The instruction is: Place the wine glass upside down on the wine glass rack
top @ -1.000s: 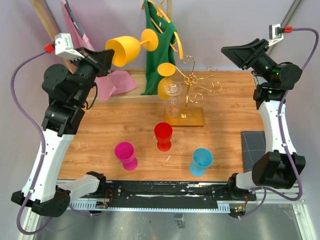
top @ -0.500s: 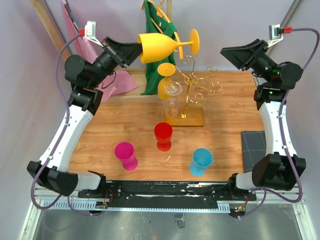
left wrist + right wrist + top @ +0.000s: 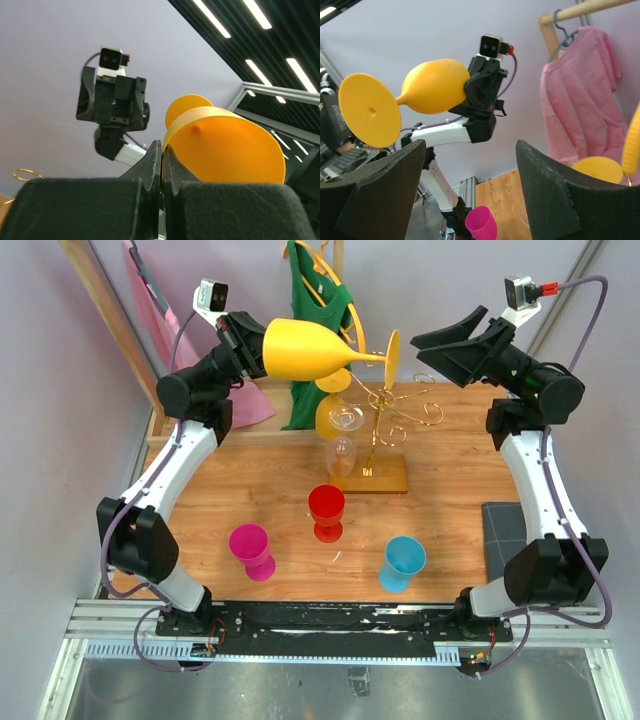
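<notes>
The wine glass is yellow and lies sideways high above the table, its foot pointing right. My left gripper is shut on the rim of its bowl, fingers pinched together on the rim. My right gripper stands open just right of the foot, nothing between its fingers; the glass shows ahead of it. The gold wine glass rack stands below on its flat base, with another yellow glass and a clear glass hanging upside down.
A red cup, a magenta cup and a blue cup stand on the wooden table. A green garment and a pink garment hang on the wooden frame behind. A dark pad lies at the right edge.
The left arm swung up and to the right with the yellow glass, bringing its foot over the rack top. The right arm rose and reached left toward the foot, still open.
</notes>
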`<control>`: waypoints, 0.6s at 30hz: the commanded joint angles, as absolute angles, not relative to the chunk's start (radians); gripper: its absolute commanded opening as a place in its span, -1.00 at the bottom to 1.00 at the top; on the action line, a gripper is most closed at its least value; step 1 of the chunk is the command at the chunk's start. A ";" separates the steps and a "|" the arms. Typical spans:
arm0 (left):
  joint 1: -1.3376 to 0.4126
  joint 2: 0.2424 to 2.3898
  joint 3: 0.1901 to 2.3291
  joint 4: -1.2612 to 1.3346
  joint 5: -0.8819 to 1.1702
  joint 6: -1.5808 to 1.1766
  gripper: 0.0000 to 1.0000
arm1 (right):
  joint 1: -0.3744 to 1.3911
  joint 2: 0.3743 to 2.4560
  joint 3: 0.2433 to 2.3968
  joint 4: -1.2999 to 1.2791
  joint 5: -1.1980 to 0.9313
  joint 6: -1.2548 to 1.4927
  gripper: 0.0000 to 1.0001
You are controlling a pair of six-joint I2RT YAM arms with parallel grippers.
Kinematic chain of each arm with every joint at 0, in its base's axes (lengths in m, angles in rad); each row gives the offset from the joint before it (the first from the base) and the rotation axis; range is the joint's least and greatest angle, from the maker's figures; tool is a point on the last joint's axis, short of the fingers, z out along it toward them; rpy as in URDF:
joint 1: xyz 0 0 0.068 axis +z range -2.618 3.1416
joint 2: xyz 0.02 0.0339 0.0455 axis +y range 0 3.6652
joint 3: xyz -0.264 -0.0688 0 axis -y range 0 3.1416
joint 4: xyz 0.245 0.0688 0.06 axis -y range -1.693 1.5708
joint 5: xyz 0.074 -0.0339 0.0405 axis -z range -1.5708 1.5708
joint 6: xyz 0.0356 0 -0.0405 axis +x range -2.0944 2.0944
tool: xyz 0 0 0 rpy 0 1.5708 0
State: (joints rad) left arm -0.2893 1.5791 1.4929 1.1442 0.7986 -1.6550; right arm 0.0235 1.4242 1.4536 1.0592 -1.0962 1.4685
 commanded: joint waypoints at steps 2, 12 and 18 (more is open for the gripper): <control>-0.284 1.605 1.547 1.481 0.795 -1.912 -0.99 | 0.046 1.524 1.569 1.511 -1.046 1.863 0.46; -0.284 1.657 1.601 1.682 0.721 -2.111 -0.99 | 0.196 1.583 1.740 1.553 -1.041 1.948 0.49; -0.284 1.676 1.614 1.750 0.676 -2.208 -0.99 | 0.310 1.623 1.821 1.553 -0.985 1.977 0.47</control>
